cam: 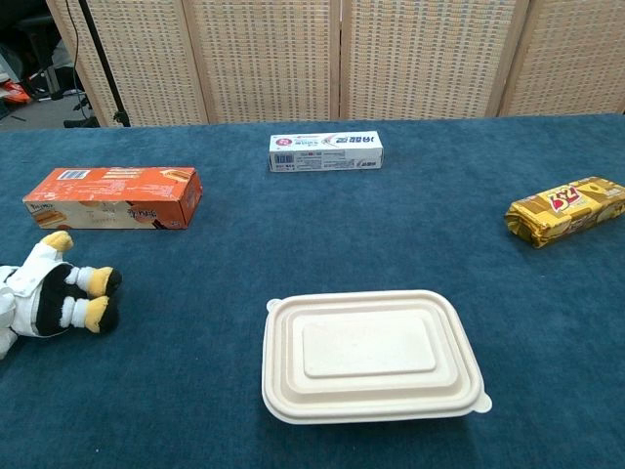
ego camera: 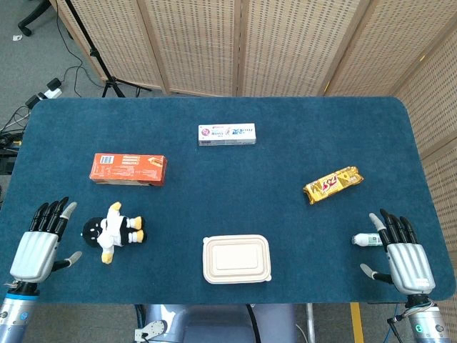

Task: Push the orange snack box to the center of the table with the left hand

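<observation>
The orange snack box [ego camera: 129, 169] lies flat on the left half of the blue table [ego camera: 228, 207]; the chest view shows the same orange snack box [cam: 114, 197] at the left. My left hand [ego camera: 41, 244] hovers over the table's near left corner, fingers spread and empty, well short of the box. At the near right corner my right hand [ego camera: 398, 251] also hovers with fingers apart, a small bottle [ego camera: 363, 240] just beside its fingertips. Neither hand shows in the chest view.
A plush penguin [ego camera: 114, 231] lies between my left hand and the box. A beige lidded food container [ego camera: 236, 259] sits front centre, a white toothpaste box [ego camera: 227, 134] at the back centre, a yellow snack pack [ego camera: 333, 184] to the right.
</observation>
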